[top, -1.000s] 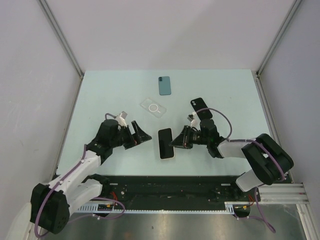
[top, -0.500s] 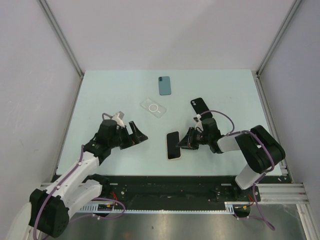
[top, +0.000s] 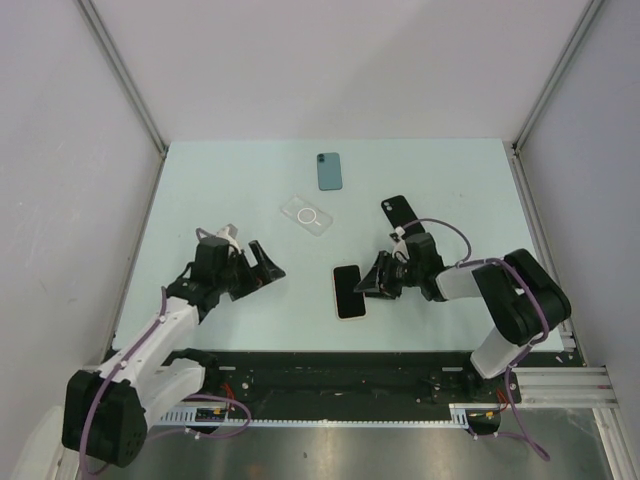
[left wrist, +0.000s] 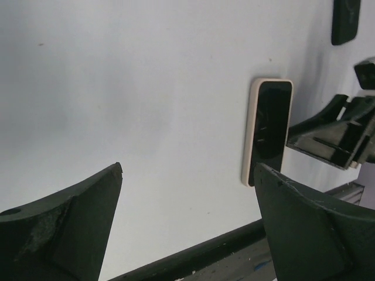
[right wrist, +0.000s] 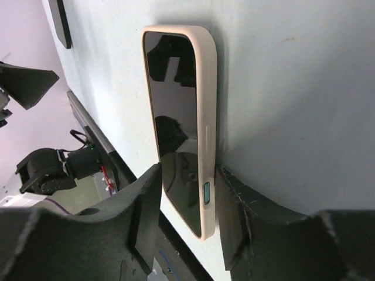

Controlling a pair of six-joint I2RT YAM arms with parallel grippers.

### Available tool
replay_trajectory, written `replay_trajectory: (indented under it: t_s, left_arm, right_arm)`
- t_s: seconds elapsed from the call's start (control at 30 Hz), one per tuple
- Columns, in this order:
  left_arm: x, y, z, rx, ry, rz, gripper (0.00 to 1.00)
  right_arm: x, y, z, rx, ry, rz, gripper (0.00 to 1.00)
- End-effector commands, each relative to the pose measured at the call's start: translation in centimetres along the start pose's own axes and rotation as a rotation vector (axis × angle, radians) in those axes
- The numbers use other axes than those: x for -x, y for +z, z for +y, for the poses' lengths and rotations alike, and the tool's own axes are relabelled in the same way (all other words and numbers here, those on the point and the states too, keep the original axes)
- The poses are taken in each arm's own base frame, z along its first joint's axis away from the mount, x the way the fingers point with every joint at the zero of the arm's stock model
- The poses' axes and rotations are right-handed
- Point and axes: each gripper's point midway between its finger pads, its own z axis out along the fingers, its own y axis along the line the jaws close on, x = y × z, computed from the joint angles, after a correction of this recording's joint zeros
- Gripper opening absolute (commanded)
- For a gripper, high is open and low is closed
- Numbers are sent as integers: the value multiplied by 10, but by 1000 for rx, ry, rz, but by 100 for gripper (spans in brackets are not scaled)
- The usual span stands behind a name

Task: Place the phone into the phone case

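A phone in a cream case [top: 349,291] rests near the table's front edge, screen showing. My right gripper [top: 373,280] is opening at its right end, and in the right wrist view the fingers [right wrist: 187,175] are at its screen and back [right wrist: 176,105]. My left gripper [top: 262,272] is open and empty, to the left of the phone and apart from it; its wrist view [left wrist: 187,170] shows the phone [left wrist: 269,132] ahead. A clear phone case [top: 307,214] with a white ring lies further back.
A teal phone [top: 329,171] lies at the back middle. A black phone [top: 400,216] lies behind my right gripper and also shows in the left wrist view [left wrist: 345,20]. The table's black front rail [top: 340,365] runs just below the cream-cased phone.
My right gripper has drawn the cream-cased phone to the right, away from the left gripper. My left gripper has pulled back to the left and stays open.
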Motion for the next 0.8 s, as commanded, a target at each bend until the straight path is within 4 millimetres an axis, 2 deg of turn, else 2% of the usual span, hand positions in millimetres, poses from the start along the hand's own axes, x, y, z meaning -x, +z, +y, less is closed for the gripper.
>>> replay_trajectory:
  t_s: [0.0, 0.13, 0.3, 0.33, 0.37, 0.4, 0.43, 0.5, 0.57, 0.6, 0.67, 0.7, 0.73, 0.77]
  left_arm:
    - [35, -8, 13, 84, -49, -86, 98]
    - [64, -14, 38, 155, -119, -155, 98]
    - [107, -29, 92, 284, -279, -260, 99]
    - [115, -30, 102, 318, -294, -273, 99]
    - [125, -37, 118, 373, -326, -307, 100]
    - [136, -43, 124, 403, -328, -336, 100]
    - [138, -45, 135, 441, -353, -333, 100]
    - [155, -58, 154, 512, -383, -392, 100]
    - [164, -62, 170, 552, -415, -413, 100]
    - [175, -63, 167, 527, -398, -419, 100]
    - [186, -53, 171, 494, -361, -378, 100]
    - [202, -55, 166, 484, -306, -368, 100]
    - [190, -43, 177, 512, -324, -269, 100]
    - [190, -40, 182, 533, -312, -233, 100]
  right_arm:
    - [16, -11, 0, -48, -56, -47, 47]
    - [23, -26, 4, -65, -111, -75, 54]
    - [33, -50, 24, -79, -199, -139, 73]
    - [33, -54, 29, -77, -212, -148, 82]
    - [37, -62, 39, -63, -243, -179, 99]
    - [37, -66, 42, -62, -251, -189, 100]
    - [38, -70, 46, -57, -265, -203, 100]
    - [43, -81, 59, -34, -296, -249, 100]
    - [41, -86, 60, -38, -287, -253, 100]
    - [42, -89, 64, -27, -291, -265, 100]
    - [43, -91, 66, -5, -280, -258, 100]
    - [43, -93, 68, 10, -271, -256, 100]
    - [43, -94, 69, 21, -267, -249, 100]
    - [41, -95, 70, 40, -262, -235, 100]
